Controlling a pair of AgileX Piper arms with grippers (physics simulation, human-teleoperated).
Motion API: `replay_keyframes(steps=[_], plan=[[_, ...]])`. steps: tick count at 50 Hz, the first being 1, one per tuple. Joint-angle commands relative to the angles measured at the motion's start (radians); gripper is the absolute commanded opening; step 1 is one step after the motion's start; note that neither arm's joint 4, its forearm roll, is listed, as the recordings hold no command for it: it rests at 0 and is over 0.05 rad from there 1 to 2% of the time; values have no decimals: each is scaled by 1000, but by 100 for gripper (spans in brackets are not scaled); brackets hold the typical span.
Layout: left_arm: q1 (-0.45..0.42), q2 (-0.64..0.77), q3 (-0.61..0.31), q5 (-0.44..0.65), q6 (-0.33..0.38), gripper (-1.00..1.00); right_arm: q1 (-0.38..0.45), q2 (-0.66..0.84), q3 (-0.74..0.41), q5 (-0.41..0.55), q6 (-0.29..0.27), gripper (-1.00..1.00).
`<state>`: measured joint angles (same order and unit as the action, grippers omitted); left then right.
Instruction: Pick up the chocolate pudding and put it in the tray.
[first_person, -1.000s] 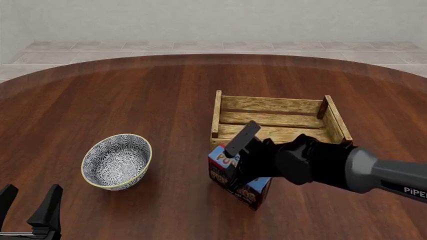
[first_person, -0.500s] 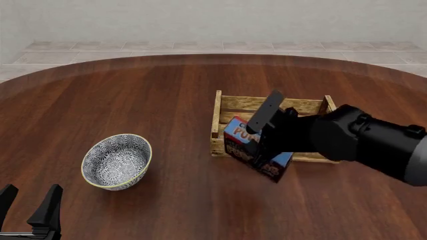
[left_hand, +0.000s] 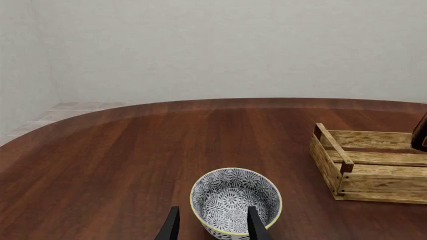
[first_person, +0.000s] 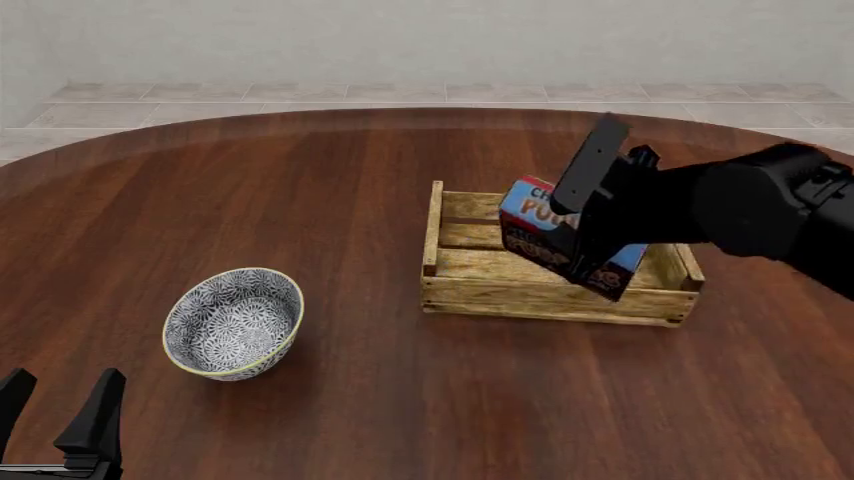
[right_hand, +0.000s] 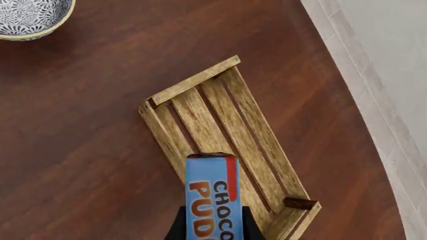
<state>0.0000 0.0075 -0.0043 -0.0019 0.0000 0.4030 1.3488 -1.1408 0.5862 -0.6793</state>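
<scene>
My right gripper (first_person: 577, 232) is shut on the chocolate pudding (first_person: 541, 235), a blue-topped carton with orange lettering. It holds the carton tilted in the air above the tray (first_person: 454, 292), a shallow wooden slat crate. In the right wrist view the pudding (right_hand: 212, 200) sits between the fingers, over the tray's slats (right_hand: 220, 120). My left gripper (first_person: 60, 415) is open and empty at the near left edge. In the left wrist view its fingertips (left_hand: 252, 224) frame the bowl, with the tray (left_hand: 363, 170) off to the side.
A blue-patterned white bowl (first_person: 234, 322) stands on the brown wooden table (first_person: 267, 200), left of the tray and just ahead of my left gripper. It also shows in the left wrist view (left_hand: 235, 200) and at a corner of the right wrist view (right_hand: 30, 17).
My right gripper has lifted the pudding from the table in front of the tray and carried it up and to the right, over the tray. The left arm has not moved.
</scene>
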Motion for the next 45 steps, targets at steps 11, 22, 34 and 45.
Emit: replay_keyframes(steps=[11,22,34,45], plan=[[0,0,0,0,0,100,-67,112,-125,-13,-57,-100],[0,0,0,0,0,100,-71,195,-236,-11,-62,-100],[0,0,0,0,0,100,-76,269,-301,-27,-55,-100],[0,0,0,0,0,100,-102,330,-359,-36,-17,-100]])
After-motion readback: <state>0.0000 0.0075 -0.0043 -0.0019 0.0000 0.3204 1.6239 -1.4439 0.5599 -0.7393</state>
